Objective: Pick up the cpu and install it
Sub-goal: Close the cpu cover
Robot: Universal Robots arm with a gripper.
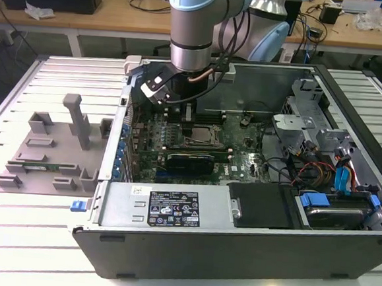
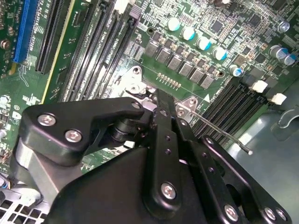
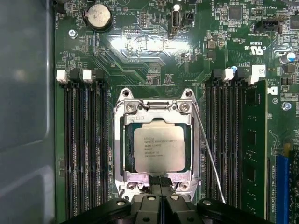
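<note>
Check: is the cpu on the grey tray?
No: in the first wrist view the cpu lies in the socket on the motherboard.

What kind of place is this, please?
Probably an electronics workshop or robot lab: an open computer case sits on a slatted metal table under a robot arm, with wooden benches behind.

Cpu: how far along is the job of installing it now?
Done: the cpu lies in the socket, inside its metal frame. In hand: nothing seems held; the shut pincer sits at the socket's edge. Left: the lever stands free, seemingly not latched.
</note>
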